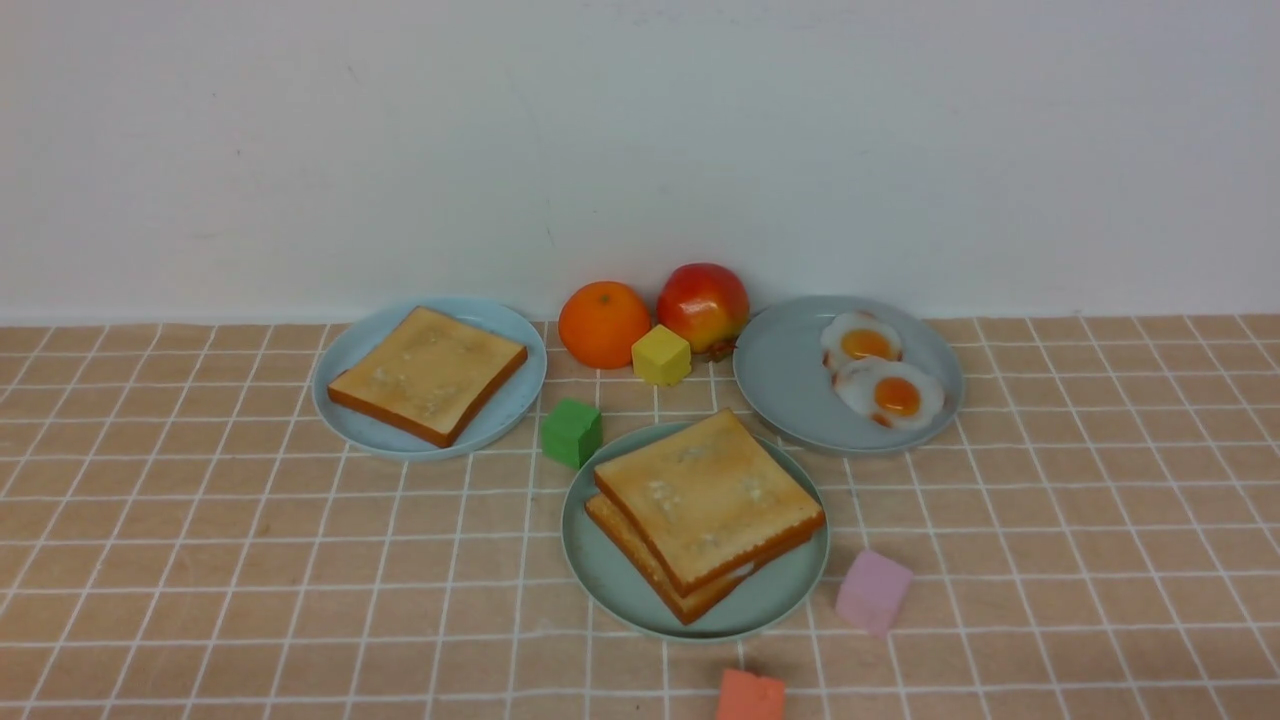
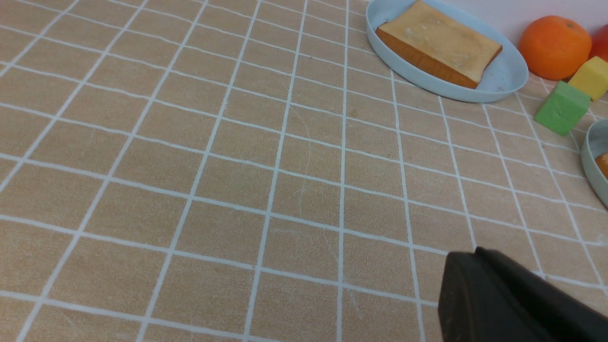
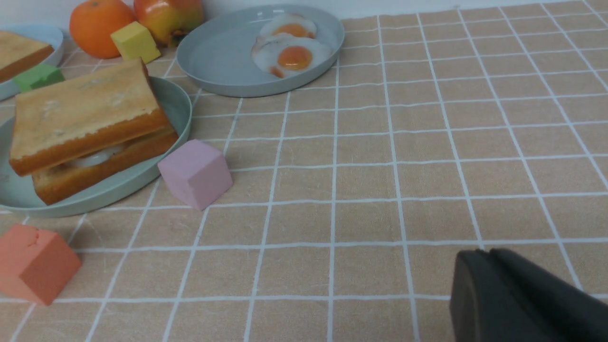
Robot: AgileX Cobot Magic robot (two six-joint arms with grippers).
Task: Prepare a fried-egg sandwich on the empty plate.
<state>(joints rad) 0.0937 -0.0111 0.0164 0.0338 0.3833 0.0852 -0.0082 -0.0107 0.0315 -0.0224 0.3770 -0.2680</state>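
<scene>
The fried-egg sandwich (image 1: 705, 510) lies on the mint-green plate (image 1: 600, 570) at the centre front: two toast slices stacked, with a white egg edge showing between them in the right wrist view (image 3: 90, 128). Neither gripper shows in the front view. My left gripper (image 2: 477, 254) has its black fingers pressed together, empty, low over bare cloth, well away from the plates. My right gripper (image 3: 487, 254) is also shut and empty, over the cloth to the right of the mint-green plate (image 3: 180, 109).
A pale blue plate (image 1: 500, 410) holds one toast slice (image 1: 428, 373) at the back left. A grey-blue plate (image 1: 790, 385) holds two fried eggs (image 1: 880, 382). An orange (image 1: 603, 323), an apple (image 1: 702, 305) and yellow (image 1: 661, 355), green (image 1: 572, 432), pink (image 1: 873, 590) and coral (image 1: 751, 697) cubes stand around.
</scene>
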